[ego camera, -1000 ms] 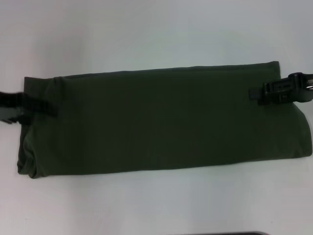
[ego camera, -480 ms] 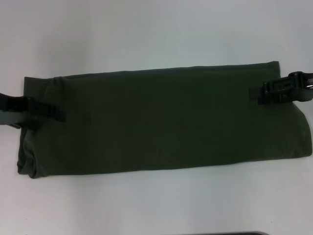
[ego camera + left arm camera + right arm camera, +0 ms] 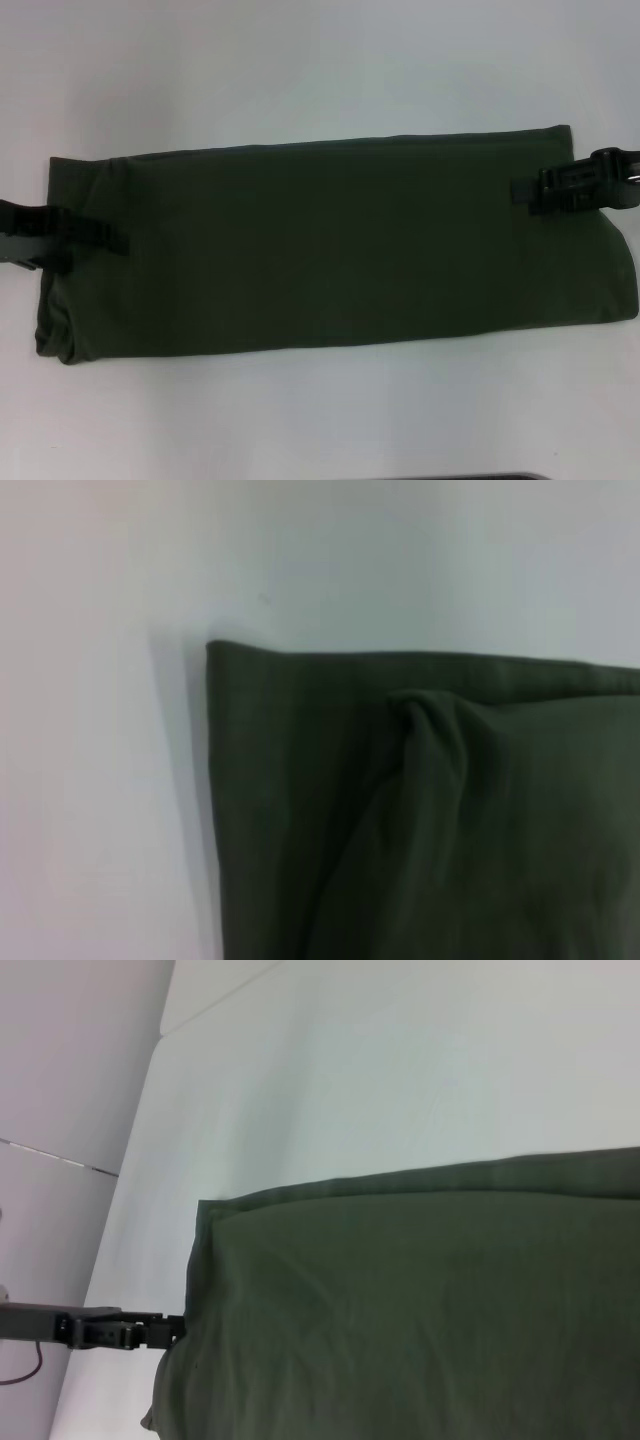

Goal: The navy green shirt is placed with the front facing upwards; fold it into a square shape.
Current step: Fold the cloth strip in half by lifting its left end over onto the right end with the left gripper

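The navy green shirt (image 3: 330,250) lies folded into a long dark olive band across the white table (image 3: 300,70). Its plain side faces up, with the letters and neck label hidden. My left gripper (image 3: 100,235) reaches over the band's left short edge, about halfway along it. My right gripper (image 3: 535,190) lies over the right end, near the far edge. The left wrist view shows a corner of the shirt (image 3: 400,820) with a small pucker. The right wrist view looks along the shirt (image 3: 420,1300) to my left gripper (image 3: 150,1330) at its far end.
A wall or panel (image 3: 70,1060) stands beyond the table's left end. A dark edge (image 3: 470,477) shows at the table's near side.
My left gripper has moved rightward, farther in over the shirt's left edge. The right gripper and the shirt have not moved.
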You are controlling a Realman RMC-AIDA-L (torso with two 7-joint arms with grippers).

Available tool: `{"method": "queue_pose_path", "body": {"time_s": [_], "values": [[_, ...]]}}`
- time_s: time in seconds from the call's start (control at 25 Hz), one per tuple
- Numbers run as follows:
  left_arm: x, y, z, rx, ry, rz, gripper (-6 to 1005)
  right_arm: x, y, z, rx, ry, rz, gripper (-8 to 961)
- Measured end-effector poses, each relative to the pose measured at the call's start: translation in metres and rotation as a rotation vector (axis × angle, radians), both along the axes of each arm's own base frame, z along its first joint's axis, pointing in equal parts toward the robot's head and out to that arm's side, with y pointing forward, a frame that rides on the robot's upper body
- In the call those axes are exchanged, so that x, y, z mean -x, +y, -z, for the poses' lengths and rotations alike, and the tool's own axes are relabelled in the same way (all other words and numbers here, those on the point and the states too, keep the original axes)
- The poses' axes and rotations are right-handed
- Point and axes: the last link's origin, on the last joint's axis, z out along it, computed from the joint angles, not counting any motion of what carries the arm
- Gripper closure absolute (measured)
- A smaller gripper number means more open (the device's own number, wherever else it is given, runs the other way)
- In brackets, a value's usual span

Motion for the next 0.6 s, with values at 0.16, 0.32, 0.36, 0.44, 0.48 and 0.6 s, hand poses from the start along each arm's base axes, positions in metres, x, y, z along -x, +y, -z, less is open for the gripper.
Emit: {"method": "queue_pose_path", "body": {"time_s": [0.16, 0.32, 0.36, 0.44, 0.48, 0.6], "values": [[0.001, -0.001, 0.003, 0.006, -0.003, -0.001, 48, 0.000, 0.000, 0.001, 0.002, 0.003, 0.003, 339], [-0.001, 0.000, 0.000, 0.001, 0.001, 0.002, 48, 0.000, 0.000, 0.001, 0.002, 0.003, 0.003, 339], [-0.001, 0.001, -0.002, -0.005, 0.004, 0.005, 48, 0.000, 0.000, 0.000, 0.002, 0.004, 0.003, 339], [-0.003, 0.002, -0.010, -0.019, 0.007, 0.012, 48, 0.000, 0.000, 0.000, 0.001, 0.004, 0.003, 340], [-0.005, 0.004, -0.017, -0.032, 0.008, 0.017, 48, 0.000, 0.000, 0.000, 0.001, 0.005, 0.003, 340], [-0.005, 0.004, -0.027, -0.033, 0.010, 0.004, 48, 0.000, 0.000, 0.000, 0.001, 0.004, 0.002, 339]]}}
